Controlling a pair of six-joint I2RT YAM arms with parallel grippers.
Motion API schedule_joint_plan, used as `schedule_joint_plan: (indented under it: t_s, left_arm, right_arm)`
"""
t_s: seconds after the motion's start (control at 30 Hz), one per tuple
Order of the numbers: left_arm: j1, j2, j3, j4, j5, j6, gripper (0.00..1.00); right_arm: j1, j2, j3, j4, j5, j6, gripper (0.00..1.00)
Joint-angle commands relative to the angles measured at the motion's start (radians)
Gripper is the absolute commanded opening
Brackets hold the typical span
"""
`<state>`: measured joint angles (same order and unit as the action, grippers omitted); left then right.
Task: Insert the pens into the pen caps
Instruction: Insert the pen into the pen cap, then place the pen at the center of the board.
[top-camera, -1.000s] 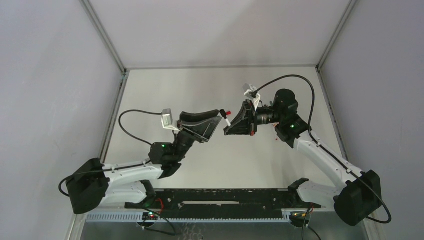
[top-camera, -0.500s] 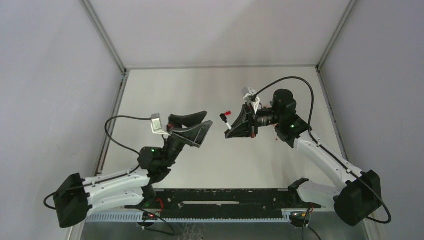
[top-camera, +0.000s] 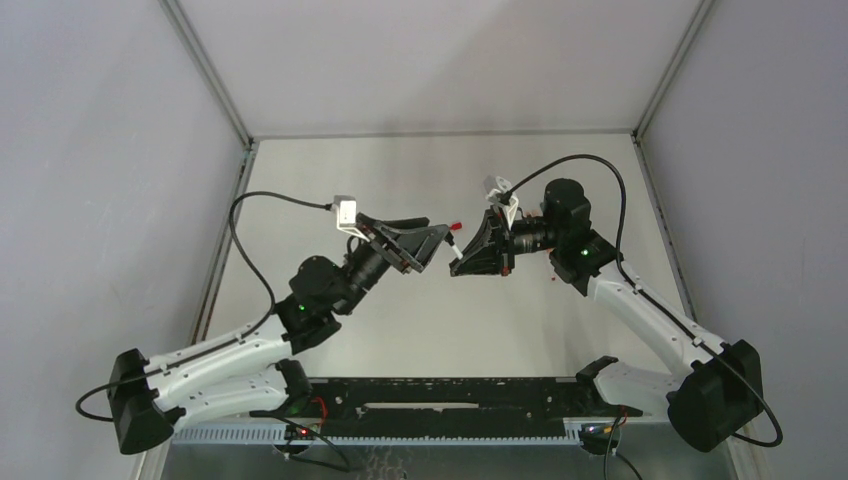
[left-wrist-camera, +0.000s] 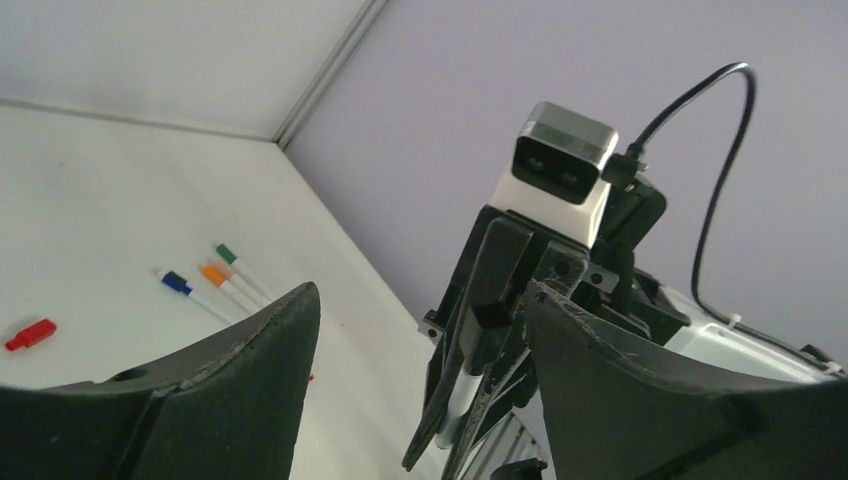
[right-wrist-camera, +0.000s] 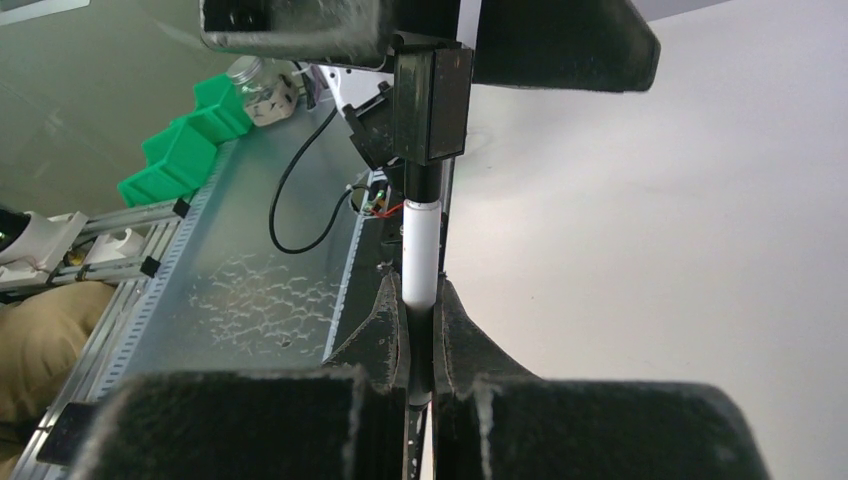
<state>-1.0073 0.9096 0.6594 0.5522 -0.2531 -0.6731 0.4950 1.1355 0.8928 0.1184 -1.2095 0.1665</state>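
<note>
1. The table (top-camera: 330, 170) is pale and plain, with both arms reaching over its middle.
2. The left arm (top-camera: 240, 345) stretches from the near left corner up towards the centre.
3. The right arm (top-camera: 640, 310) comes in from the near right corner and points leftward, so the two wrists face each other, close together.
4. The left fingers (top-camera: 420, 245) are spread wide and hold nothing. In the right wrist view they stand on either side of the held pen's capped end, and I cannot tell if they touch it.
5. The right fingers (right-wrist-camera: 392, 318) are pinched tight on the white barrel of a pen (right-wrist-camera: 420, 255), which juts out beyond their tips towards the left arm, above the table.
6. Three more pens lie side by side on the table near the right wall, with green (left-wrist-camera: 228, 253), orange (left-wrist-camera: 213, 272) and blue (left-wrist-camera: 175, 283) ends.
7. A black cap (right-wrist-camera: 432, 100) sits on the far end of the held pen.
8. A red cap (top-camera: 455, 227) lies loose on the table, just beyond the two wrists.
</note>
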Motion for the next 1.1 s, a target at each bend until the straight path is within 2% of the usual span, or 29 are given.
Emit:
schedule_joint_plan:
  t_s: [0.0, 0.17, 0.37, 0.53, 0.77, 0.9, 1.07]
  left_arm:
    - [-0.012, 0.013, 0.077, -0.097, -0.004, -0.005, 0.78]
    - [-0.015, 0.043, 0.119, -0.118, 0.015, -0.002, 0.71]
    - [-0.019, 0.067, 0.147, -0.126, 0.018, 0.006, 0.68]
    - [-0.019, 0.075, 0.163, -0.143, 0.02, 0.013, 0.59]
    - [-0.019, 0.081, 0.176, -0.158, 0.032, 0.019, 0.52]
    - [-0.019, 0.088, 0.182, -0.162, 0.047, 0.021, 0.39]
    - [-0.019, 0.097, 0.183, -0.162, 0.083, 0.021, 0.14]
  right_arm:
    - [-0.001, 0.003, 0.009, -0.002, 0.013, -0.026, 0.0]
    - [-0.001, 0.004, 0.01, -0.005, 0.021, -0.027, 0.0]
    - [-0.003, 0.003, 0.01, -0.008, 0.025, -0.03, 0.0]
    - [-0.003, 0.003, 0.01, -0.008, 0.025, -0.028, 0.0]
    - [-0.003, 0.003, 0.009, -0.01, 0.028, -0.03, 0.0]
    - [-0.003, 0.005, 0.009, -0.011, 0.029, -0.032, 0.0]
    - [-0.005, 0.003, 0.009, -0.011, 0.03, -0.03, 0.0]
